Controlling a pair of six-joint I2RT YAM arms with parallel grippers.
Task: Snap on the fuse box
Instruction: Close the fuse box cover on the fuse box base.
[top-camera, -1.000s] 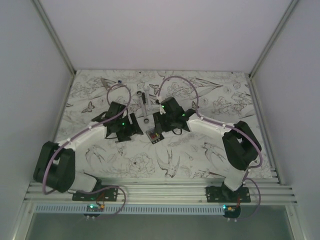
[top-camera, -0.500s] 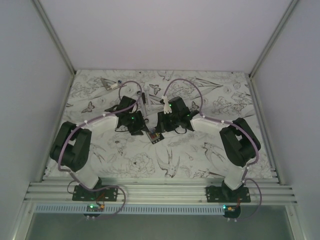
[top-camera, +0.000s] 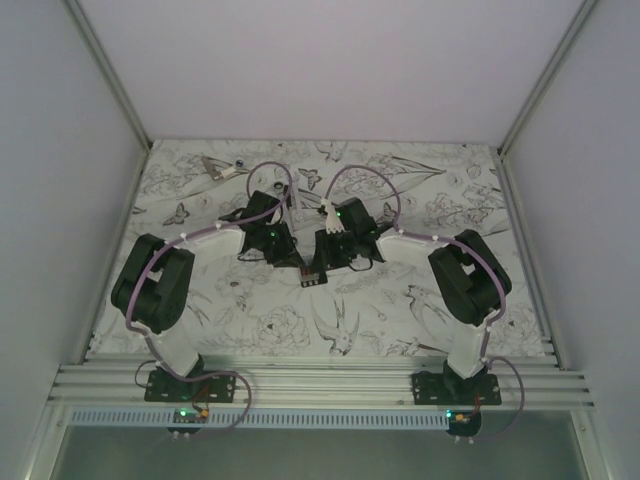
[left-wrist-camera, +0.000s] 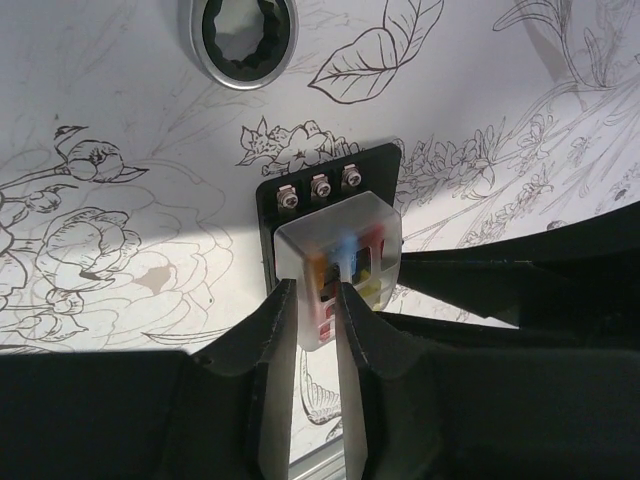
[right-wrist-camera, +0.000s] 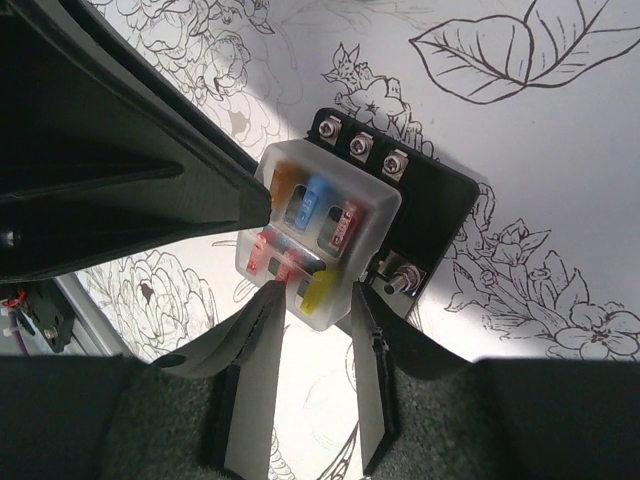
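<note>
The fuse box (top-camera: 313, 277) lies mid-table: a black base (right-wrist-camera: 445, 195) with three screws and a frosted clear cover (right-wrist-camera: 320, 215) over red, blue, orange and yellow fuses. My left gripper (left-wrist-camera: 317, 292) comes from the left, its jaws a narrow slit apart. Its fingertips (left-wrist-camera: 283, 300) sit at the cover's (left-wrist-camera: 340, 230) near edge, and the cover shows through the slit. My right gripper (right-wrist-camera: 312, 292) stands open at the cover's near corner, with the yellow fuse end between its tips. In the top view both grippers (top-camera: 297, 262) (top-camera: 326, 262) crowd the box from either side.
A silver ring-shaped socket (left-wrist-camera: 240, 35) lies on the patterned cloth beyond the box. A small metal piece (top-camera: 222, 167) rests at the back left. White walls close the sides, and an aluminium rail (top-camera: 320, 385) runs along the near edge.
The left arm has moved inward onto the fuse box and the right has mostly just lowered, the left arm folding its elbow up. Both sets of jaws have narrowed, the left much more.
</note>
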